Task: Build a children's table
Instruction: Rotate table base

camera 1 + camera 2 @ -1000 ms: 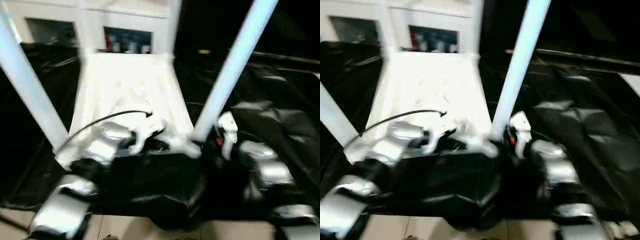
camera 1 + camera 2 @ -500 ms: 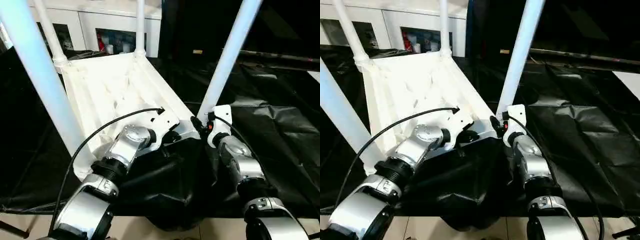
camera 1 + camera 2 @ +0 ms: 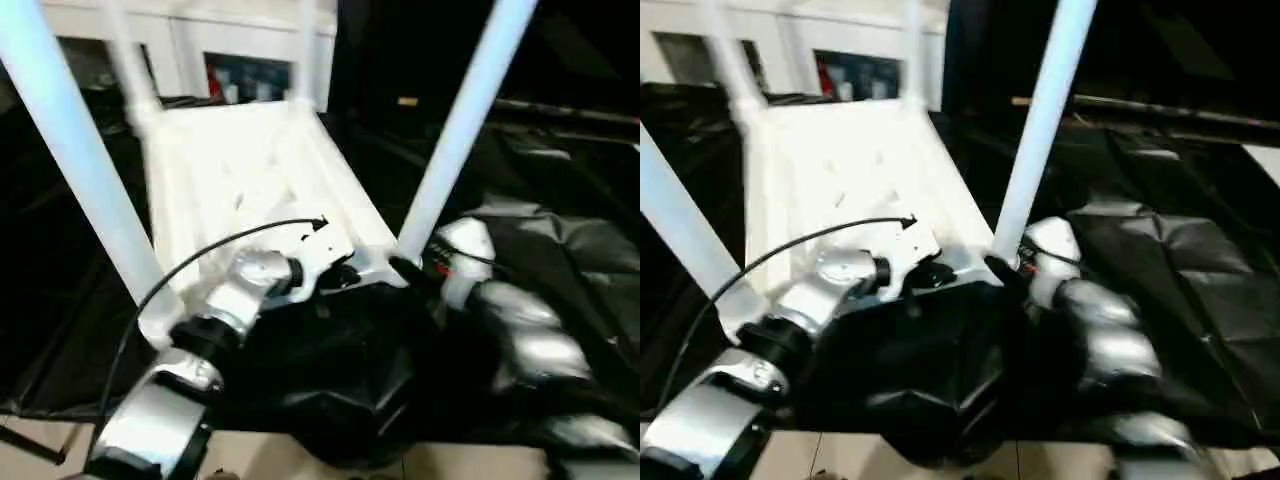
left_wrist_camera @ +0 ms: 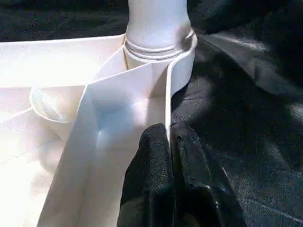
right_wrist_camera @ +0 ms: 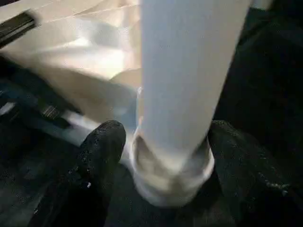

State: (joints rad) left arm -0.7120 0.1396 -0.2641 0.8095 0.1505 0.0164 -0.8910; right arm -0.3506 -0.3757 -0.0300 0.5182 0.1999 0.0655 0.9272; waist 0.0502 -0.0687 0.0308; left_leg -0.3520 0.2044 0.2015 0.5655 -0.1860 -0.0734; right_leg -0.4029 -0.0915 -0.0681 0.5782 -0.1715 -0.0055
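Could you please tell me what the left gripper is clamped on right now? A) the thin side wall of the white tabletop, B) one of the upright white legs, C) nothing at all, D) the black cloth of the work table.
A: in the left wrist view the left gripper has its two black fingers pressed on either side of the thin wall of the tabletop, just below the corner socket holding a leg.

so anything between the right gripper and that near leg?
Nothing visible. The right gripper already straddles the leg just above its corner socket, one finger on each side, with no cloth or cable between.
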